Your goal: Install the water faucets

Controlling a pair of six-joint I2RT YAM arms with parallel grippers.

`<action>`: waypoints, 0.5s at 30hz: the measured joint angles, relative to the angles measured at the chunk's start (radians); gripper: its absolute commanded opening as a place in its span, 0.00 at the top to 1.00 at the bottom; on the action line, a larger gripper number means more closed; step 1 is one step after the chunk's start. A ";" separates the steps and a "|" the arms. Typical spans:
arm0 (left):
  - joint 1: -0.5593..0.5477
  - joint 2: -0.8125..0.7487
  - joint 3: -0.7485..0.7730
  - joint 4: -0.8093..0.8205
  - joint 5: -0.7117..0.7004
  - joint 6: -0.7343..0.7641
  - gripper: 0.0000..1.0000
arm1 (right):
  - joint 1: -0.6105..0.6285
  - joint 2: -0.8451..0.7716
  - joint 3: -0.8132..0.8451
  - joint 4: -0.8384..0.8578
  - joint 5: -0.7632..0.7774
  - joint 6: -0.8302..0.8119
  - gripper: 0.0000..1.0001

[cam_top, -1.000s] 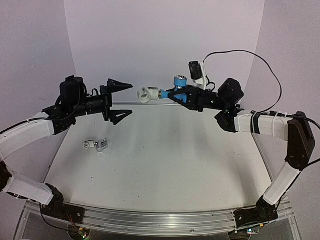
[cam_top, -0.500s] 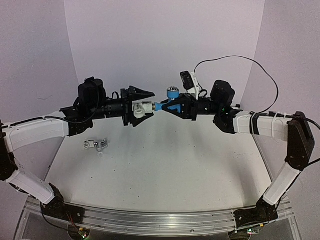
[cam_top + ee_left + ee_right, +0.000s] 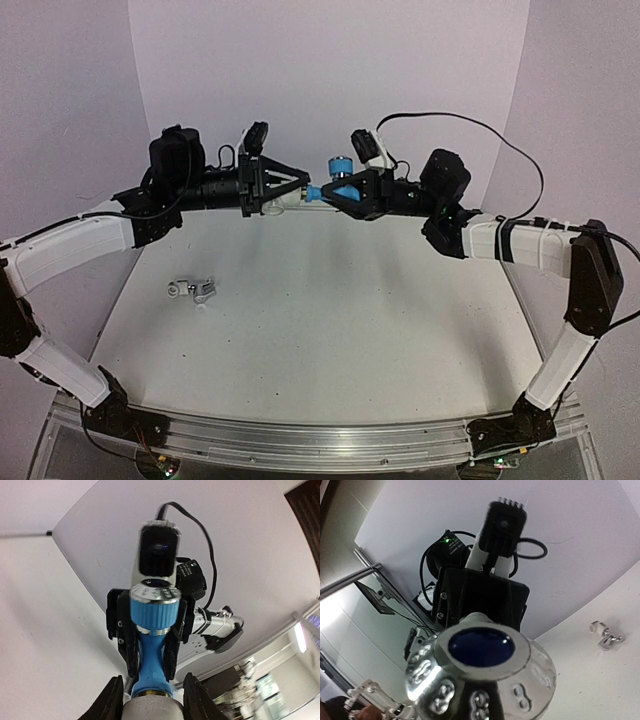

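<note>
The blue faucet (image 3: 340, 166) is held in the air above the far middle of the table (image 3: 330, 330), between the two arms. Its smooth light-blue plastic body lies level, long axis running left to right. The brass-ringed end points left into a white round fitting (image 3: 290, 197), and the knob stands upward. The knob is a ribbed blue cylinder with a shiny silver cap and a dark blue centre (image 3: 480, 647). Raised marks around the cap's rim are too blurred to read.

The right pincer (image 3: 325, 192) is narrow, its black fingers clamped on the blue body. The left pincer (image 3: 298, 190) is also narrow, its fingers (image 3: 115, 700) pressed on either side of the fitting.

The silver faucet (image 3: 205, 290), shiny metal, lies on the table at the left, well apart from both pincers. A small white stub (image 3: 177, 290) lies just beside it.
</note>
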 measured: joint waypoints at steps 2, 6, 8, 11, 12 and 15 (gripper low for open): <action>0.011 0.024 0.085 -0.100 0.051 0.268 1.00 | -0.003 0.013 0.008 0.054 -0.006 0.173 1.00; 0.005 0.089 0.307 -0.421 0.055 0.853 1.00 | -0.004 0.027 -0.011 0.138 0.001 0.504 1.00; -0.008 0.166 0.483 -0.619 0.017 1.133 1.00 | -0.013 0.027 -0.020 0.178 0.032 0.661 1.00; -0.026 0.243 0.652 -0.781 -0.025 1.405 0.72 | -0.032 0.026 -0.021 0.195 0.043 0.779 1.00; -0.027 0.252 0.674 -0.818 -0.027 1.472 0.56 | -0.032 0.023 -0.021 0.179 0.043 0.789 1.00; -0.028 0.256 0.687 -0.860 -0.051 1.555 0.18 | -0.029 0.010 -0.014 0.101 0.043 0.748 1.00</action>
